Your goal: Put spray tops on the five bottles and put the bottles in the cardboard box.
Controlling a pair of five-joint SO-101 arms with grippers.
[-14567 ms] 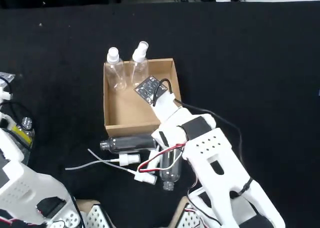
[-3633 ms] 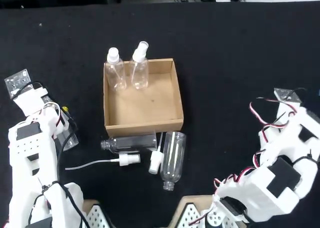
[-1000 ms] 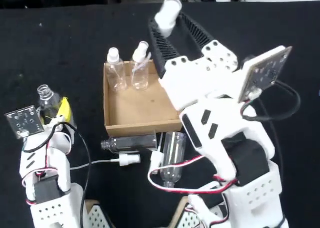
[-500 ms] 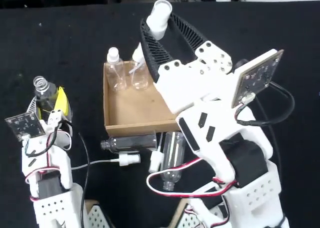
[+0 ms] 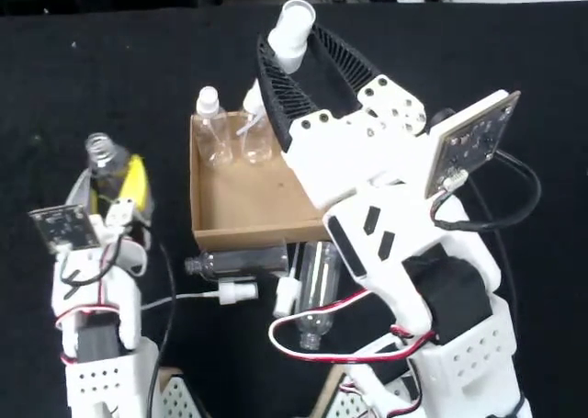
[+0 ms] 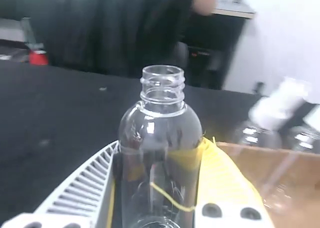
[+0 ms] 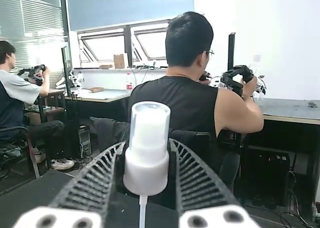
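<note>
Over the left side of the table (image 5: pixel 478 78), my left fingers (image 5: pixel 136 185) are clamping an uncapped bottle (image 5: pixel 103 153) upright. One white and one yellow finger are pressing its clear sides, and its threaded neck (image 6: pixel 162 85) is standing open above them.

Inventory, as now lying:
- Right fingers (image 5: pixel 276 73): raised high and pinching a spray top (image 5: pixel 294 28) by its collar, cap uppermost, with its thin tube (image 7: pixel 140 210) hanging down between them. From above it is appearing just past the far wall of the cardboard box (image 5: pixel 197 193).
- Two capped bottles (image 5: pixel 213 131) (image 5: pixel 257 124): standing side by side inside the box against its far wall.
- Two bare bottles: lying on the table just outside the box's near wall, one (image 5: pixel 241 262) running along it, the other (image 5: pixel 317 294) pointing its neck away from it.
- Two loose spray tops: one (image 5: pixel 235 293) trailing its long tube leftward, one (image 5: pixel 287 295) lying just beside the second bare bottle.
</note>
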